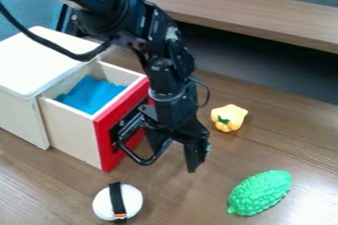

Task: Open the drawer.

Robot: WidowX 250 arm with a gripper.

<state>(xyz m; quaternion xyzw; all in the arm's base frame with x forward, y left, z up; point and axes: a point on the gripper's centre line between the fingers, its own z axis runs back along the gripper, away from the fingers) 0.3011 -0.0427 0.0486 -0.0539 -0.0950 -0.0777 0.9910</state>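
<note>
Drawer: pale wooden box with a bright red front panel (pixel 105 140), left of centre in the camera view. Stands partly open, drawn out of a cream wooden cabinet with a flat white top (pixel 39 61). Its inside shows from above; a crumpled bright blue cloth (pixel 91 94) lies in it, between the side walls. On the red front, a black bow-shaped handle (pixel 142 162) on a dark mount, jutting outward over the table.

Gripper: black, two-fingered (pixel 177 161), right at the handle, pointing down. Fingers apart, a gap plain between them. One sits by the handle, on the side nearer the red front; the other hangs outside, farther from the drawer. Contact with the bar: cannot tell. Black jointed arm (pixel 119 7) comes in from the upper left, passing in front of the drawer's far corner; a loose black cable (pixel 49 44) loops beside it, over the cabinet.

Farther out, on the brown wood-grain table (pixel 218 197): a rounded white toy with a black band (pixel 102 203), near the drawer's lower front corner; a small lobed yellow-orange toy with a green mark (pixel 232 114), right of the gripper; a bumpy green oval toy (pixel 263 192), lower right.

Behind: a long brown wooden ledge (pixel 264 14). Teal-blue fabric (pixel 23 2), upper left.
</note>
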